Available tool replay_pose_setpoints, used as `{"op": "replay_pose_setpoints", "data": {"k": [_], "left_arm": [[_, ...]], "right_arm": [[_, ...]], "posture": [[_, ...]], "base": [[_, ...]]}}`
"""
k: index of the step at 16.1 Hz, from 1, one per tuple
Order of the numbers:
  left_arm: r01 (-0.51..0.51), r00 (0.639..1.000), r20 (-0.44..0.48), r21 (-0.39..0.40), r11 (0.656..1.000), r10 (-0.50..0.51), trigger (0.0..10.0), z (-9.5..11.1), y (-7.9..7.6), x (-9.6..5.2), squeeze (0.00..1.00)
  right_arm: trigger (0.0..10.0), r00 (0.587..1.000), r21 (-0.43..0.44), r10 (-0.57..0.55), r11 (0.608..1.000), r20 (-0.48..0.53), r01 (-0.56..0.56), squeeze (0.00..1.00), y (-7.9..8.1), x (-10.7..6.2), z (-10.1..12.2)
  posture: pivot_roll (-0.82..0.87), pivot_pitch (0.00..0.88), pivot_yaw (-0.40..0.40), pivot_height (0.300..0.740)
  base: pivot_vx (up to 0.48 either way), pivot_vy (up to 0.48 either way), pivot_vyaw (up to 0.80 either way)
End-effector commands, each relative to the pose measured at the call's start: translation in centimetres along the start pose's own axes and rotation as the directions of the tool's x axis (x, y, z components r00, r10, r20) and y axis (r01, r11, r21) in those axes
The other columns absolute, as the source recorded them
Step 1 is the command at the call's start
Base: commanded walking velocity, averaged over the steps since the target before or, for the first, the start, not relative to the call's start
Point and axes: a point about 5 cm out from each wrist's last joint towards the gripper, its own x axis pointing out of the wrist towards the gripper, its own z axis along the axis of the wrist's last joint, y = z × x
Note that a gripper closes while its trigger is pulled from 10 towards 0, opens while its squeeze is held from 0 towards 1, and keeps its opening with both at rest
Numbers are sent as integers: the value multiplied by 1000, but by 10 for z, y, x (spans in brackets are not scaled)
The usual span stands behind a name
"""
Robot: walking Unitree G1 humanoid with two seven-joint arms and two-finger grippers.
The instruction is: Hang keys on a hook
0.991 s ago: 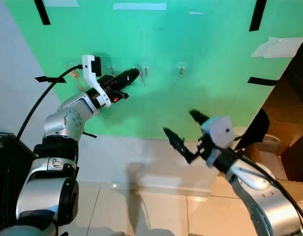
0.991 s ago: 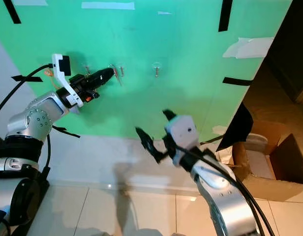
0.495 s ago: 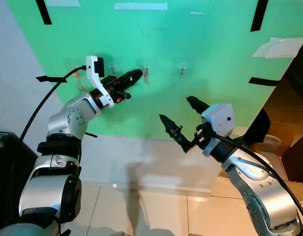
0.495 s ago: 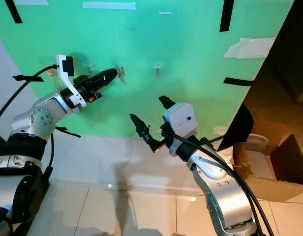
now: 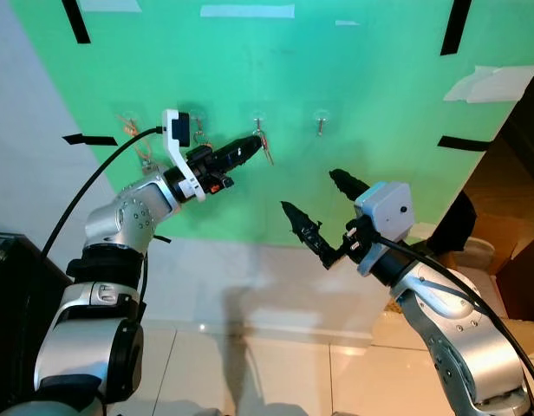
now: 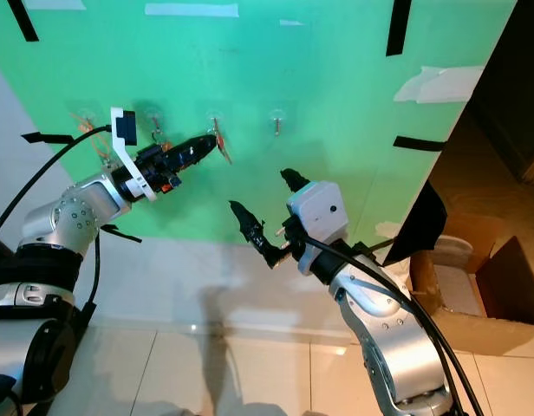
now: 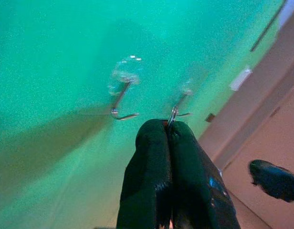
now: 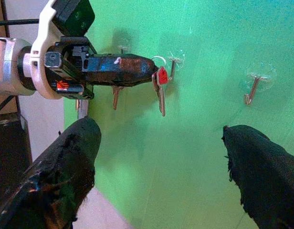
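Left gripper [image 5: 257, 144] pinches the keys [image 8: 160, 86] tight, ring right at the hook [image 8: 173, 64] on the green wall [image 5: 371, 104]. Slip the ring over, then release. Right gripper [image 5: 317, 212] hangs wide open, empty.

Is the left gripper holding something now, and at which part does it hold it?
Yes. The left gripper holds the keys by their ring, fingers shut, beside a hook. The right gripper holds nothing.

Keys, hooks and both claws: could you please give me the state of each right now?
Keys: dangling from the ring, pinched in the left claw, at a hook.
Left claw: shut on the key ring.
Right claw: open, holding nothing.
Rightmost hook: bare.
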Motion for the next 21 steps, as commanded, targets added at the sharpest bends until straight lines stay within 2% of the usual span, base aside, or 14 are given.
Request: {"op": "replay_pose_setpoints", "data": {"k": [1, 8, 12, 18, 21], "left_arm": [[-30, 1000, -5, 13, 999, 30, 10000, 3, 2, 3, 0], [-76, 997, 11, 9, 997, 76, 10000, 3, 6, 10, 0], [-102, 994, 45, -5, 995, 102, 10000, 8, 10, 7, 0], [-158, 987, -43, -9, 987, 157, 10000, -5, 16, 5, 0], [-159, 986, -42, -6, 987, 158, 10000, -4, 17, 6, 0]], "right_arm": [[10000, 1000, -10, 9, 1000, -4, -9, 0, 2, 2, -1], [10000, 1000, -21, 13, 1000, -12, -13, 0, 2, 2, -2], [10000, 1000, -26, 16, 1000, -15, -16, 0, 2, 2, -3], [10000, 1000, -30, 24, 999, -17, -25, 0, 4, 2, -3], [10000, 1000, -32, 25, 999, -15, -25, 0, 4, 3, -2]], "posture": [[-173, 0, 83, 740], [-180, 0, 90, 740], [-183, 0, 92, 740], [-184, 0, 88, 740], [-184, 0, 91, 740]], "base": [[0, 0, 0], [0, 0, 0], [0, 0, 0], [0, 0, 0], [0, 0, 0]]}}
